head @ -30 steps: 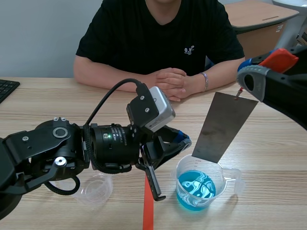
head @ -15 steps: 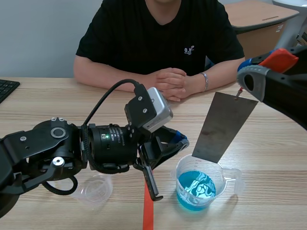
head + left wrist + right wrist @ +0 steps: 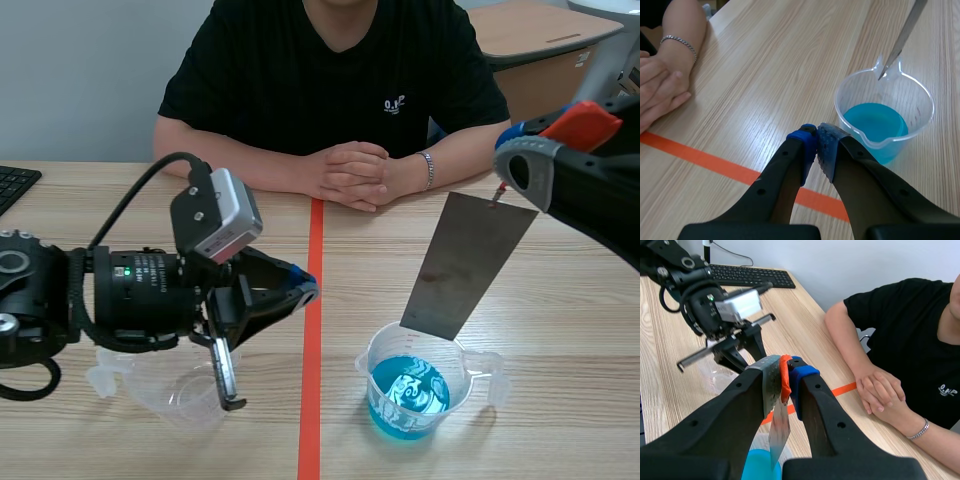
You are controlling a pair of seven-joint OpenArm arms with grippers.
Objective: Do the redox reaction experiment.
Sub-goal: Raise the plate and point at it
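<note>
A clear beaker [image 3: 462, 352] with blue liquid [image 3: 408, 388] stands right of the tape line. Above it hangs a grey metal plate [image 3: 468, 265], tilted, its lower edge just over the beaker's rim. My right gripper [image 3: 505, 185] is shut on a red clip that holds the plate's top; in the right wrist view the gripper [image 3: 785, 375] pinches the clip's orange-red handle, with the plate [image 3: 779, 426] hanging below. My left gripper [image 3: 305, 290] is shut on nothing, left of the tape line. In the left wrist view its gripper [image 3: 816, 142] points toward the beaker [image 3: 920, 107], well short of it.
An empty clear beaker [image 3: 190, 398] sits under my left arm near the front edge. A person sits across the table with clasped hands [image 3: 350, 172] resting on it. A keyboard [image 3: 12, 185] lies at the far left.
My left arm has drawn back to the left, away from the beaker of blue liquid and across the tape line. The right arm and the plate have not moved.
</note>
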